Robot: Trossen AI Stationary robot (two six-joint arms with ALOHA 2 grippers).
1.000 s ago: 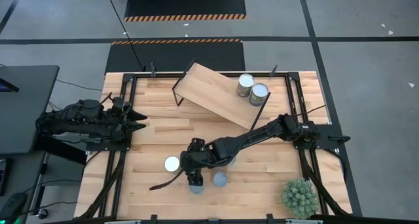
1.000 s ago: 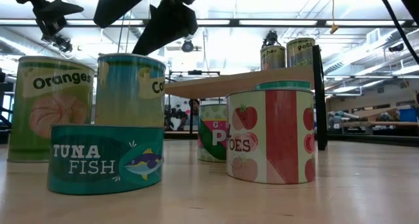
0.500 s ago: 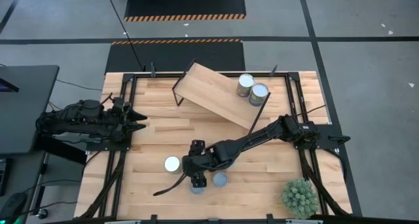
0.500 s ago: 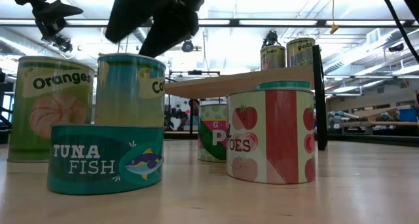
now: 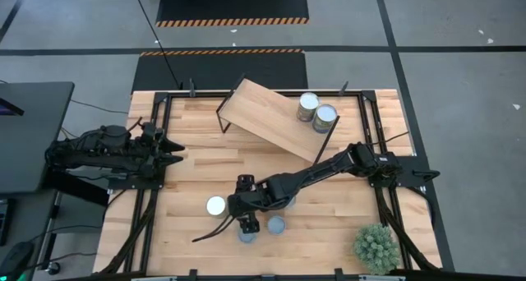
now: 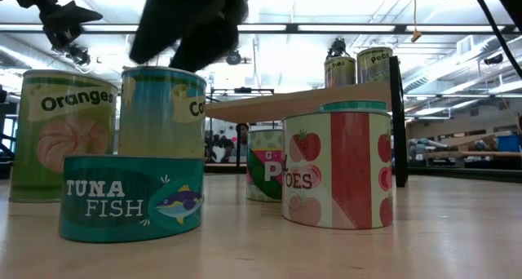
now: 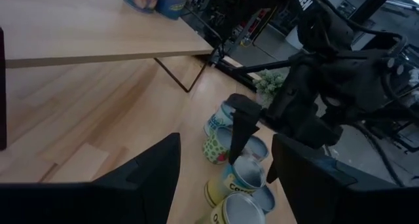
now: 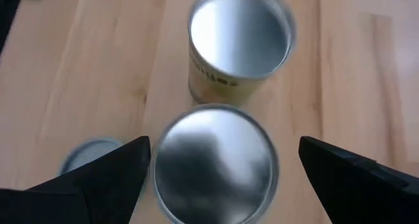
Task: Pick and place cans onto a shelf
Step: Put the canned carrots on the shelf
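Hovering over a silver-topped can [image 8: 215, 160] — right end effector [image 5: 244, 216] spread wide, left end effector [image 5: 177, 150] parted, idle

Two cans [image 5: 316, 112] are seen upright, touching each other, at the right end of the shelf [image 5: 267, 117], a light wooden board set askew on thin dark legs. The other cans are grouped upright on the desk: an "Oranges" can [image 6: 67, 132], a low teal "Tuna Fish" tin [image 6: 130, 197], a taller teal can [image 6: 163, 111] behind it, and a tomato can [image 6: 338, 169].
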